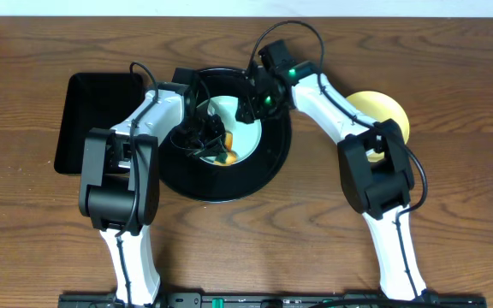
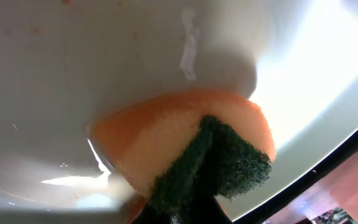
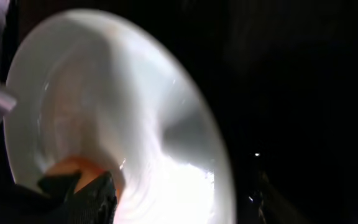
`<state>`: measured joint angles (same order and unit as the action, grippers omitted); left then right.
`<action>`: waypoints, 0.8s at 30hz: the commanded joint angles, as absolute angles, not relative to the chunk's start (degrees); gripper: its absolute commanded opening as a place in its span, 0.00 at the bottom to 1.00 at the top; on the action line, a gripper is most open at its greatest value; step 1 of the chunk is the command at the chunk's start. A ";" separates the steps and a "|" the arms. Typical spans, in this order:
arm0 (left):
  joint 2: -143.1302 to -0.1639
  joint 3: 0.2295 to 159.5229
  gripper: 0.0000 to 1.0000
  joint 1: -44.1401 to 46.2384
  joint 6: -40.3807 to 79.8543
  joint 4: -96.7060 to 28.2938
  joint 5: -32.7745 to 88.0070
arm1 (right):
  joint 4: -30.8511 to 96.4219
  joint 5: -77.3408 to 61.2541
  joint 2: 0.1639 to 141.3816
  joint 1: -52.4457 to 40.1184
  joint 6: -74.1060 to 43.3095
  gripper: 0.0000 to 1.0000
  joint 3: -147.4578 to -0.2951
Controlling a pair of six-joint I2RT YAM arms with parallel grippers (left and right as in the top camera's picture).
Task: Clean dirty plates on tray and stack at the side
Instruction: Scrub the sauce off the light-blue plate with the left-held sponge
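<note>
A pale blue-green plate (image 1: 240, 120) lies in the round black tray (image 1: 204, 184). My left gripper (image 1: 212, 141) is shut on an orange sponge with a green scouring pad (image 2: 185, 137), which is pressed onto the plate's wet surface (image 2: 104, 62). A few faint reddish specks show near the plate's upper edge in the left wrist view. My right gripper (image 1: 255, 104) hovers at the plate's far right rim; its jaws do not show clearly. The right wrist view shows the plate (image 3: 104, 93) against the dark tray (image 3: 303, 93), with the sponge (image 3: 73, 167) at lower left.
A pale yellow plate (image 1: 383, 109) sits on the wooden table to the right of the tray, partly under my right arm. A rectangular black tray (image 1: 97, 120) lies at the left. Both arms cross over the round tray.
</note>
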<state>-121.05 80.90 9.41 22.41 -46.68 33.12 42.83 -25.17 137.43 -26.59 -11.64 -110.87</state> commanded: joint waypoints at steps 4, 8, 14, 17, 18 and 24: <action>-125.25 77.91 0.08 10.41 21.65 -47.48 31.27 | 42.81 -28.71 140.92 -25.98 -12.64 0.64 -110.02; -125.25 77.91 0.08 10.41 21.65 -47.53 30.87 | 44.60 -35.03 144.03 -25.91 -13.28 0.56 -110.02; -125.25 77.87 0.07 10.98 21.61 -47.48 30.44 | 46.94 -44.84 148.90 -25.85 -15.22 0.51 -110.00; -125.25 77.87 0.08 11.97 21.43 -47.31 30.17 | 47.40 -47.66 151.02 -25.74 -15.90 0.48 -110.00; -125.25 77.87 0.07 12.36 21.43 -47.22 30.17 | 47.51 -48.51 151.48 -25.67 -16.23 0.47 -110.00; -125.25 77.87 0.07 14.33 21.47 -45.98 29.98 | 48.14 -49.58 152.83 -24.91 -17.32 0.25 -110.00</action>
<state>-121.05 80.90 12.10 22.39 -46.13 33.12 45.95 -50.00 145.47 -21.71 -15.49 -113.97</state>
